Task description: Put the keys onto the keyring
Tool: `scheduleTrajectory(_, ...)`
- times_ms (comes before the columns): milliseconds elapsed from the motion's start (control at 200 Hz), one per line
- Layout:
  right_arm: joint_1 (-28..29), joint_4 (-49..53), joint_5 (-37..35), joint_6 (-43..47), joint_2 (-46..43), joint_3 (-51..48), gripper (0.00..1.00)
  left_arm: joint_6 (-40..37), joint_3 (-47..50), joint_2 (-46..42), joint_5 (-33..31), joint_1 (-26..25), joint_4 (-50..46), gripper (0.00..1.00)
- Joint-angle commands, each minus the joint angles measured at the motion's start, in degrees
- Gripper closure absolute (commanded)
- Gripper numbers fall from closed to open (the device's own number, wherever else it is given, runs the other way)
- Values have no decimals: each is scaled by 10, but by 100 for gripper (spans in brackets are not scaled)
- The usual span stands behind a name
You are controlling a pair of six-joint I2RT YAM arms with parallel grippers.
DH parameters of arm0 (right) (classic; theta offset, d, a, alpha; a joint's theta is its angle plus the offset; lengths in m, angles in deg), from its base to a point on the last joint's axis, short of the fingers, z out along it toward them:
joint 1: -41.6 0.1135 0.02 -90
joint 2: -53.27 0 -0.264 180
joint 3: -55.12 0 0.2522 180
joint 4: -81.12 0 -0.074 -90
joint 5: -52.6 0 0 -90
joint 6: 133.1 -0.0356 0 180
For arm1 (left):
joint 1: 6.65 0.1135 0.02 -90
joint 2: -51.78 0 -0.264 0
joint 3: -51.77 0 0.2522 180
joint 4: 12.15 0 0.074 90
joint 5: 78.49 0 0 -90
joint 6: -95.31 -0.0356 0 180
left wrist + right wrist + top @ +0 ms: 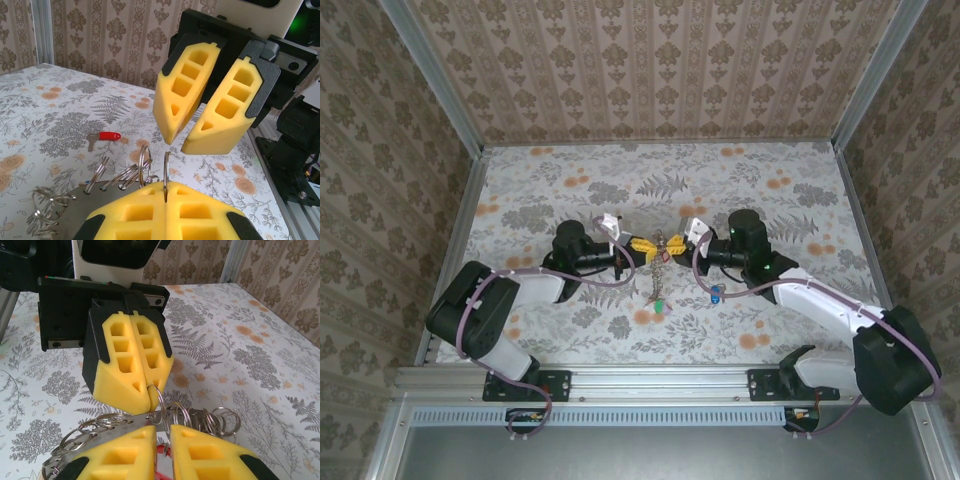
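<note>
Left gripper (165,189) pinches the keyring (659,268); right gripper (178,145) stands slightly parted beside it (red-tagged key (102,136) on table (60,105))

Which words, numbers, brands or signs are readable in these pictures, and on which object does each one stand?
No readable text anywhere.
white slip on the left arm: too small to read.
white slip on the right arm: too small to read.
red key tag: no print visible on it.

Probably a robotics lab's test booth: damask-papered panel walls (650,60) in aluminium framing (438,75) box in a floral-print tabletop (770,210), arm bases (520,372) bolted to a rail (660,382)
</note>
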Motion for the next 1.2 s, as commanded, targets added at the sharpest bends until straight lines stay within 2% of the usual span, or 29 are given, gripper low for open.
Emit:
scheduleTrajectory(0,2,-37,35,-17,17,21,83,2,0,-25,6,4,23,100)
scheduleTrajectory(550,9,-55,37,-26,56,41,78,2,-4,-34,11,4,18,100)
scheduleTrajectory(815,11,-53,38,-25,68,38,81,4,-5,-37,6,4,23,100)
scheduleTrajectory(935,11,-41,34,-19,68,40,90,2,-7,-37,6,4,20,100)
scheduleTrajectory(1015,13,-6,34,3,64,49,96,-11,-10,-41,2,5,-6,100)
scheduleTrajectory(1065,15,27,31,27,61,59,98,-30,-14,-49,-1,4,-40,96)
scheduleTrajectory(1195,17,125,31,87,54,93,100,-114,-33,-82,-11,3,-178,88)
